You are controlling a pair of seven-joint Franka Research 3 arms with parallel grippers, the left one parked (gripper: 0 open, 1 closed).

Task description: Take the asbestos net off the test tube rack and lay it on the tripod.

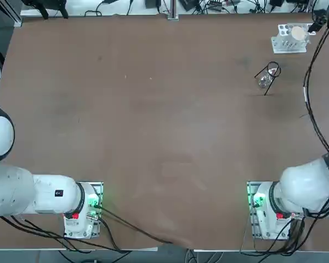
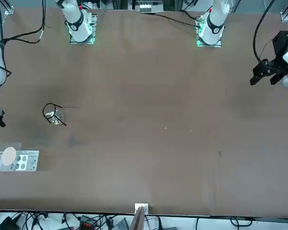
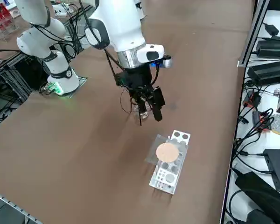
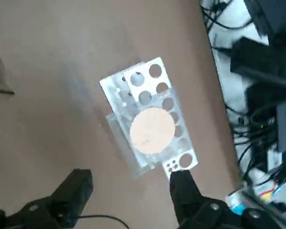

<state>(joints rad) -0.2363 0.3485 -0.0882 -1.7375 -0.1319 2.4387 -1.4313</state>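
Asbestos net (image 4: 150, 130) lies flat across test tube rack (image 4: 155, 76), just ahead of and below my hand (image 4: 128, 188), beige disc up, mesh corners overhanging. My fingers spread wide, holding nothing; I judge hand aimed to straddle net edge. Tripod (image 3: 136, 108) stands behind hand on brown surface (image 1: 153, 126), apart from rack. Nothing between hand and net.

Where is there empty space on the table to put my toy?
The brown table is bare between the two arm bases and its far edge. It is crowded only at one far corner: the white holed test tube rack, the grey mesh asbestos net, the black wire tripod and the open right gripper.
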